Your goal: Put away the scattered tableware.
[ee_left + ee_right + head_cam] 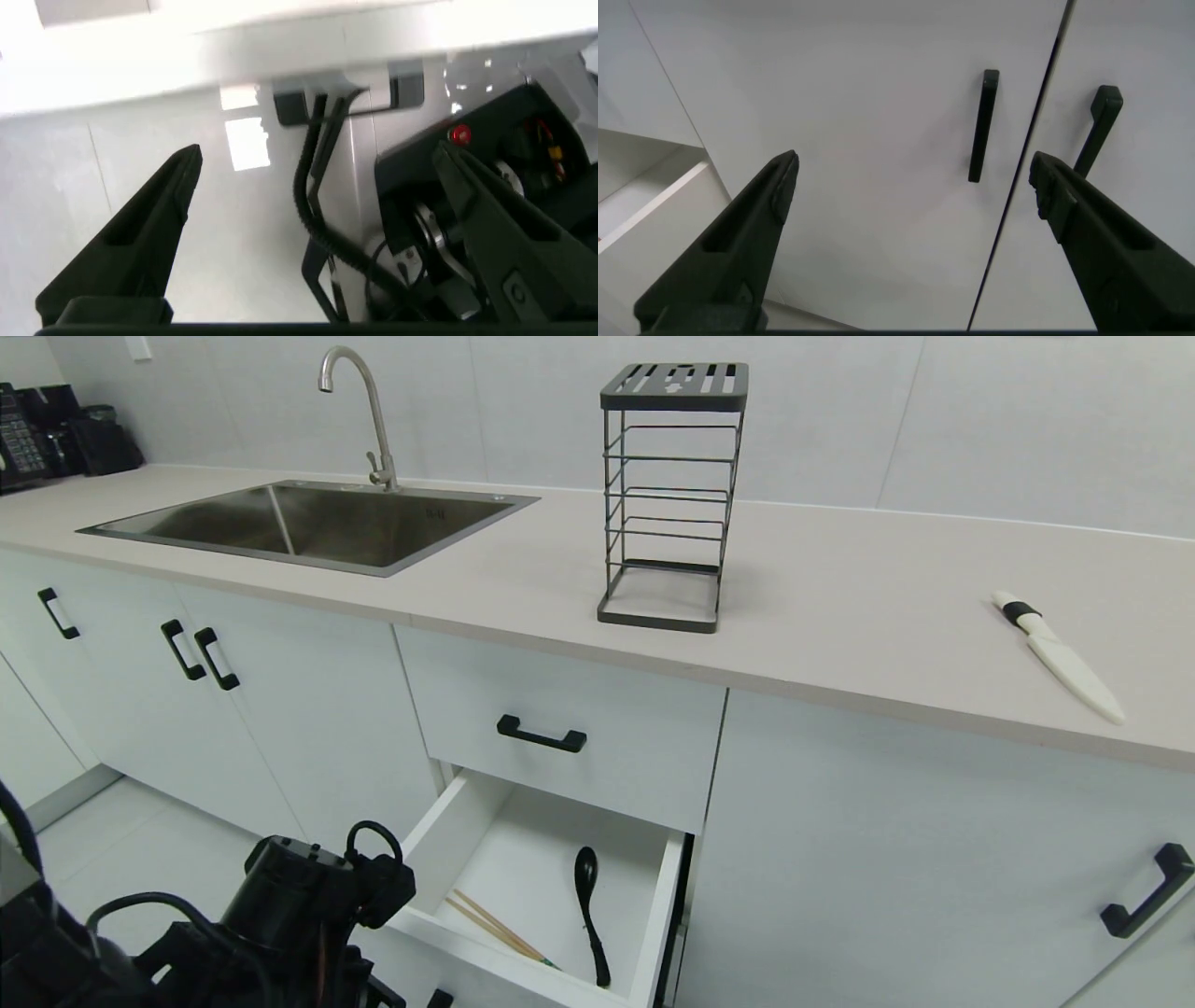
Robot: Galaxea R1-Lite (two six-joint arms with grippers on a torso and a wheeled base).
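Observation:
A white knife [1060, 655] with a black band on its handle lies on the counter at the far right. A black wire rack [670, 495] stands upright mid-counter. Below it a white drawer [656, 905] is pulled out, holding a black spoon [590, 915] and wooden chopsticks [495, 926]. My left gripper [318, 154] is open and empty, hanging low over the floor left of the drawer. My right gripper [915, 161] is open and empty, facing white cabinet doors, with the open drawer's side [654, 205] off to one side.
A steel sink [308, 523] with a curved faucet [359, 401] takes up the counter's left. Black handles [982, 126] stick out from the cabinet doors in front of the right gripper. A closed drawer with a black handle [541, 735] sits above the open one.

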